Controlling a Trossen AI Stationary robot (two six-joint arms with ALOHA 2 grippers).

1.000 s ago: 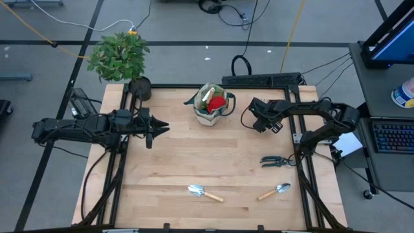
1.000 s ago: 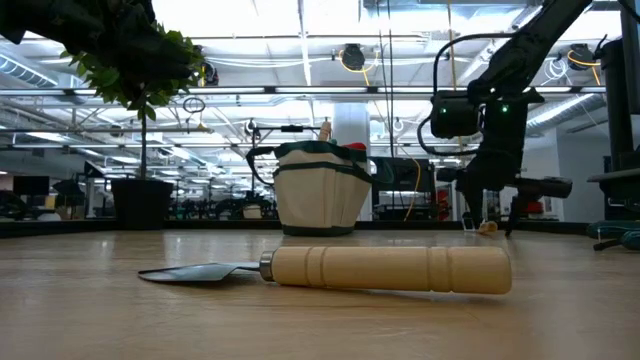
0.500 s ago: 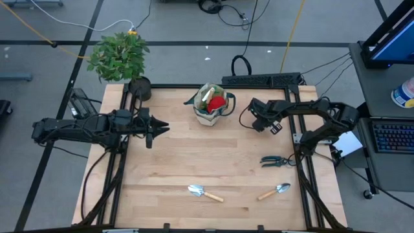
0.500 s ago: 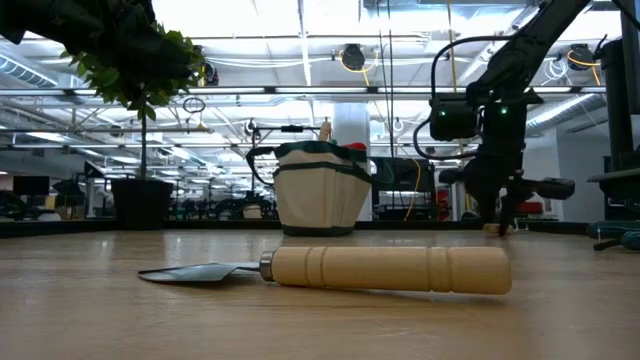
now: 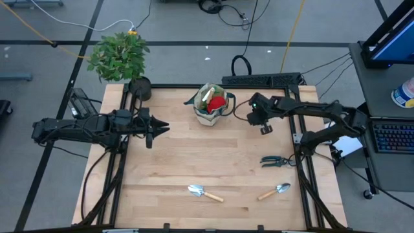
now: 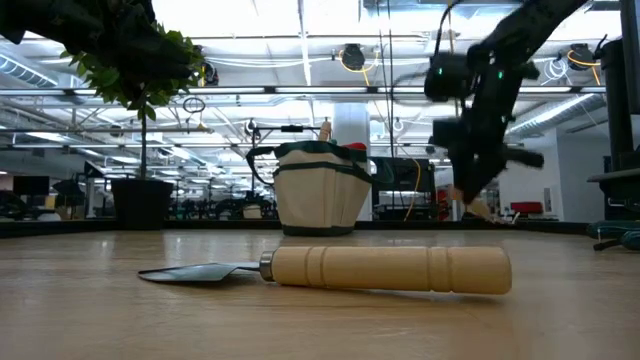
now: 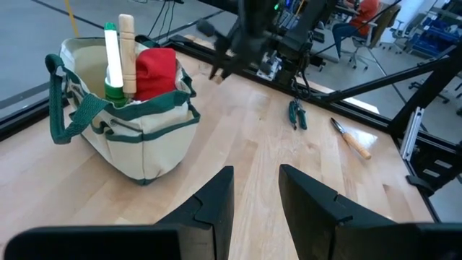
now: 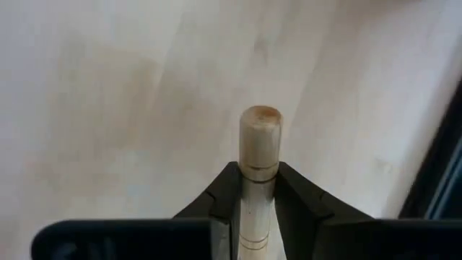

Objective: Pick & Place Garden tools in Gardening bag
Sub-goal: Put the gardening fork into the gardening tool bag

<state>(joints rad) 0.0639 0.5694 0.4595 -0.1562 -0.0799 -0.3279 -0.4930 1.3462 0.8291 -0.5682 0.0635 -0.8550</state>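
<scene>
Right wrist view shows the right hand (image 8: 258,189) clenched on a wooden tool handle (image 8: 258,148), lifted just right of the gardening bag (image 5: 212,105). Carry it over the bag's opening, handle upright, before releasing. Left hand (image 5: 157,130) waits, fingers slightly apart, empty.

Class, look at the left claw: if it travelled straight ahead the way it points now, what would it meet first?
Probably the right arm's side of the table: the left claw points across bare table past the near side of the gardening bag, though depth is uncertain.
</scene>
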